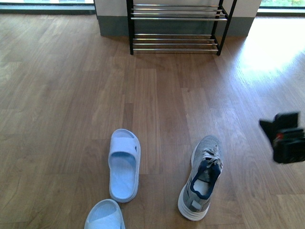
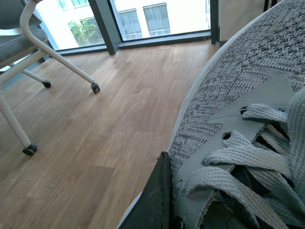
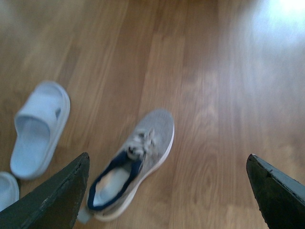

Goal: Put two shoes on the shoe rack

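In the left wrist view a grey knit sneaker (image 2: 228, 95) with grey laces fills the right side, and my left gripper (image 2: 200, 214) is shut on it; one dark finger (image 2: 155, 200) presses its side. This arm is out of the front view. A second grey sneaker (image 1: 202, 176) with a navy lining lies on the floor, toe toward the shoe rack (image 1: 178, 24) at the far wall. Two light-blue slides (image 1: 125, 164) (image 1: 105, 217) lie to its left. My right gripper (image 1: 286, 138) hovers open at the right, above and right of the floor sneaker (image 3: 136, 162), which shows near one of its fingers (image 3: 62, 195).
Wooden floor runs from the shoes to the rack. A chair with white legs on casters (image 2: 29, 149) stands near tall windows (image 2: 143, 19). A grey wall base (image 1: 112, 26) runs behind the rack. Sun glare falls on the floor (image 1: 271, 47) at the far right.
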Action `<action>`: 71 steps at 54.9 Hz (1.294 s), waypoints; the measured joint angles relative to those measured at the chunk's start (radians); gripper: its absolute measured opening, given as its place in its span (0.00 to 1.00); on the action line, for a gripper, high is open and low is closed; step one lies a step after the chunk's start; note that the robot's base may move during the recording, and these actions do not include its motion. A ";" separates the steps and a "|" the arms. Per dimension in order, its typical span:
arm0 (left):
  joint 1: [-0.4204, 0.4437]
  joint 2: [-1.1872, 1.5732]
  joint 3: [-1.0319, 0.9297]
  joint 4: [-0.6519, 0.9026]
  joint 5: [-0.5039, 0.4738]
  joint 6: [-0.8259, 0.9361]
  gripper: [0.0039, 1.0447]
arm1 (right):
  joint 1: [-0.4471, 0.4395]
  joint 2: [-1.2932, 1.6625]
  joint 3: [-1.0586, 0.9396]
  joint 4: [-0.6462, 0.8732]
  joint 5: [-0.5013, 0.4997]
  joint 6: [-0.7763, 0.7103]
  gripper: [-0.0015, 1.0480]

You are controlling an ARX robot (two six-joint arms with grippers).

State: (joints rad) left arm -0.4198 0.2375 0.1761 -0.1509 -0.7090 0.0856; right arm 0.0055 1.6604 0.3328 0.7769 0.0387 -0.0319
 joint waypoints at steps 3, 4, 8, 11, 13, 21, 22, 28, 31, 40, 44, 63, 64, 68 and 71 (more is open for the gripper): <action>0.000 0.000 0.000 0.000 0.000 0.000 0.01 | 0.006 0.117 0.037 -0.003 -0.015 0.024 0.91; 0.000 0.000 0.000 0.000 0.001 0.000 0.01 | 0.007 0.158 0.053 -0.006 -0.023 0.035 0.91; 0.000 0.000 0.000 0.000 0.001 0.000 0.01 | 0.010 0.265 0.101 -0.007 -0.020 0.068 0.91; 0.000 0.000 0.000 0.000 0.001 0.000 0.01 | 0.011 0.342 0.143 -0.010 -0.021 0.093 0.91; 0.000 0.000 0.000 0.000 0.000 0.000 0.01 | 0.012 0.383 0.168 -0.014 -0.020 0.105 0.91; 0.000 0.000 0.000 0.000 0.001 0.000 0.01 | 0.013 0.528 0.262 -0.031 -0.013 0.142 0.91; 0.000 0.000 0.000 0.000 0.001 0.000 0.01 | 0.012 0.542 0.272 -0.034 -0.013 0.146 0.91; 0.000 0.000 0.000 0.000 0.000 0.000 0.01 | 0.006 0.633 0.351 -0.075 -0.017 0.172 0.91; 0.000 0.000 0.000 0.000 0.000 0.000 0.01 | 0.003 0.657 0.371 -0.085 -0.016 0.177 0.91; 0.000 0.000 0.000 0.000 0.001 0.000 0.01 | -0.004 0.747 0.445 -0.121 -0.014 0.193 0.91; 0.000 0.000 0.000 0.000 0.000 0.000 0.01 | -0.001 0.792 0.486 -0.140 -0.019 0.195 0.91; 0.000 0.000 0.000 0.000 0.000 0.000 0.01 | 0.006 0.930 0.641 -0.212 -0.013 0.193 0.91; 0.000 0.000 0.000 0.000 0.000 0.000 0.01 | 0.006 0.933 0.645 -0.213 -0.013 0.193 0.91; 0.000 0.000 0.000 0.000 0.001 0.000 0.01 | 0.006 0.956 0.670 -0.222 -0.009 0.189 0.91; 0.000 0.000 0.000 0.000 0.001 0.000 0.01 | 0.005 0.974 0.691 -0.232 -0.009 0.190 0.91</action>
State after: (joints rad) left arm -0.4198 0.2375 0.1761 -0.1509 -0.7082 0.0856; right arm 0.0105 2.6339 1.0237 0.5446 0.0299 0.1581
